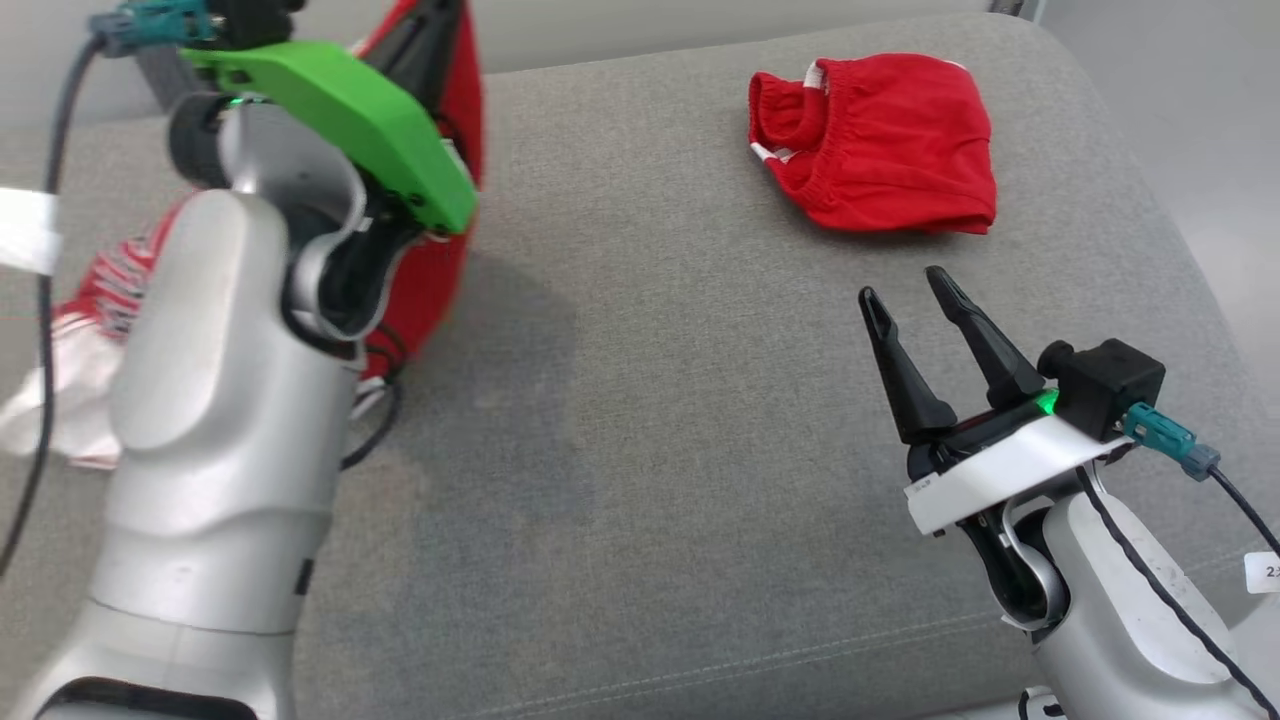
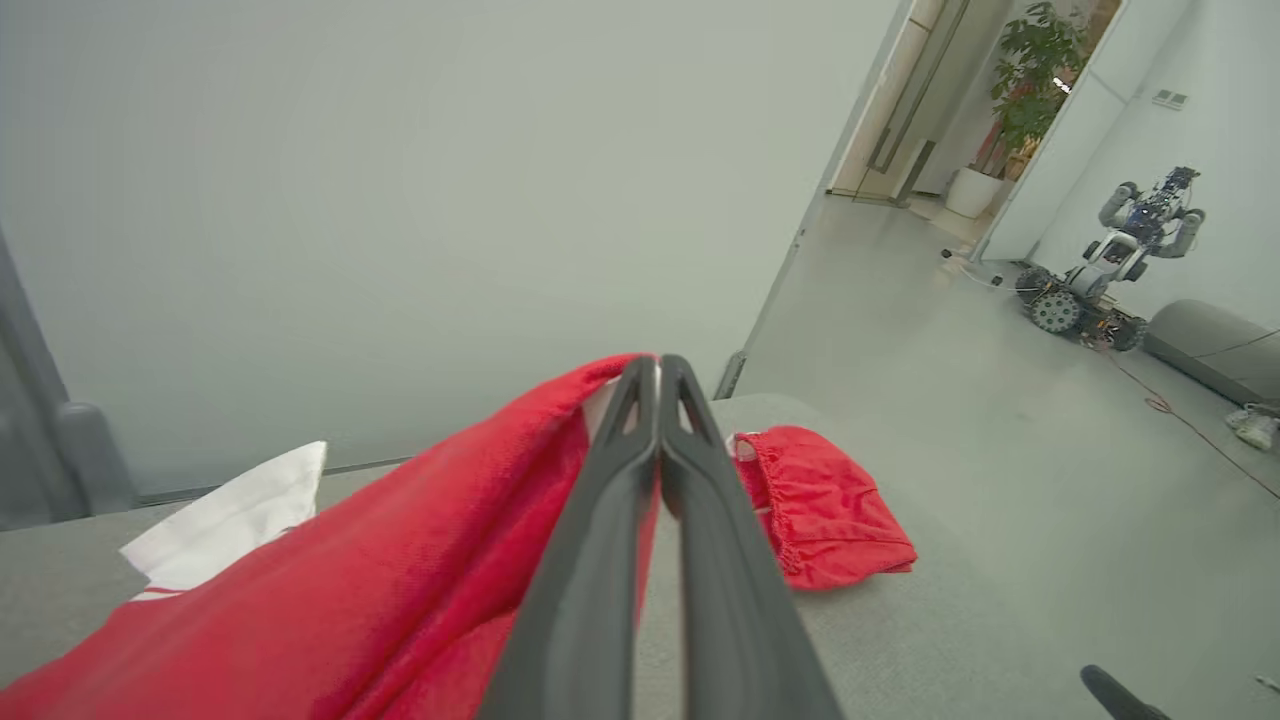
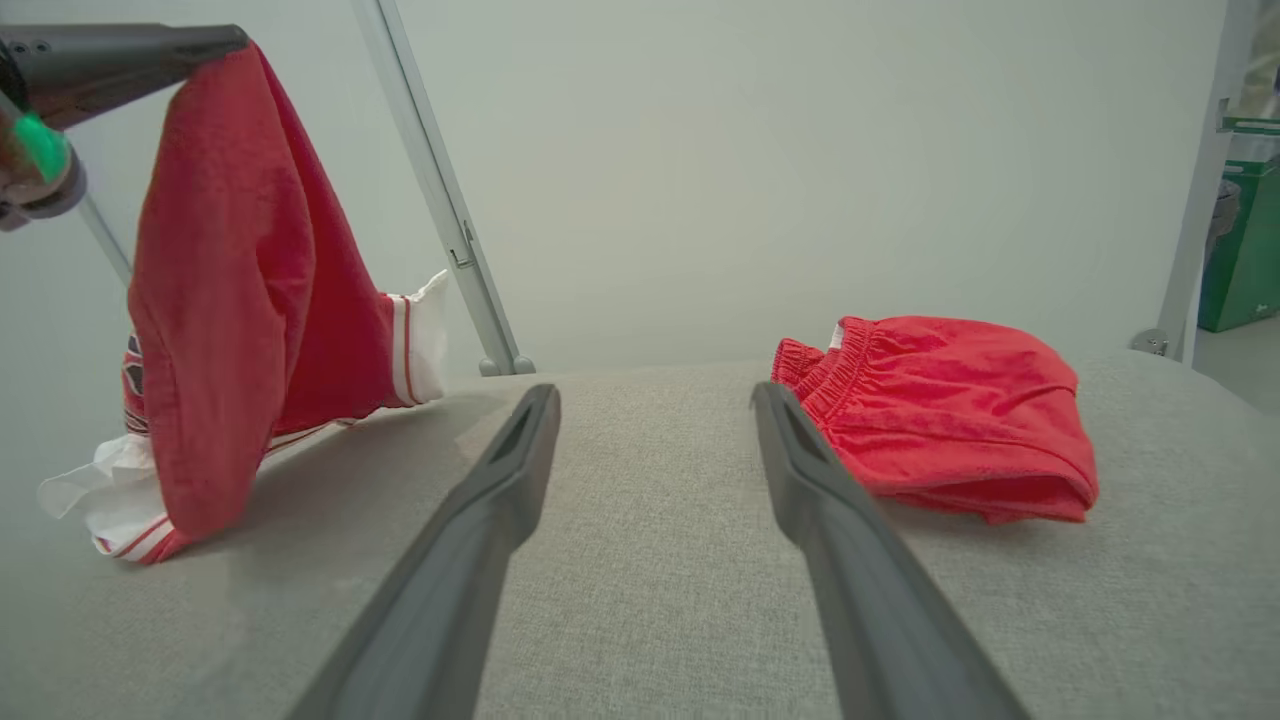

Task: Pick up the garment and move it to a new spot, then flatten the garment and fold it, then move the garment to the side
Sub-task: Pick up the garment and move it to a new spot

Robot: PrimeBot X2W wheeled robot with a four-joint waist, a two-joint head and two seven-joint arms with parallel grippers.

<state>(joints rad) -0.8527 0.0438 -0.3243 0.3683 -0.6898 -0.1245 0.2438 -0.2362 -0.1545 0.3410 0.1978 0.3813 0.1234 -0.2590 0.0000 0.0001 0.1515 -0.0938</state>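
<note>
In the head view, the left gripper is clamped on the top edge of the red jersey, held up at the far left of the grey cushion. The right gripper hovers spread and empty at the near right, just short of the folded red shorts. In the left wrist view, its fingers press together, pinching the red mesh. In the right wrist view, the jersey hangs with its long axis vertical, and its white-striped lower end rests on the cushion at the left.
</note>
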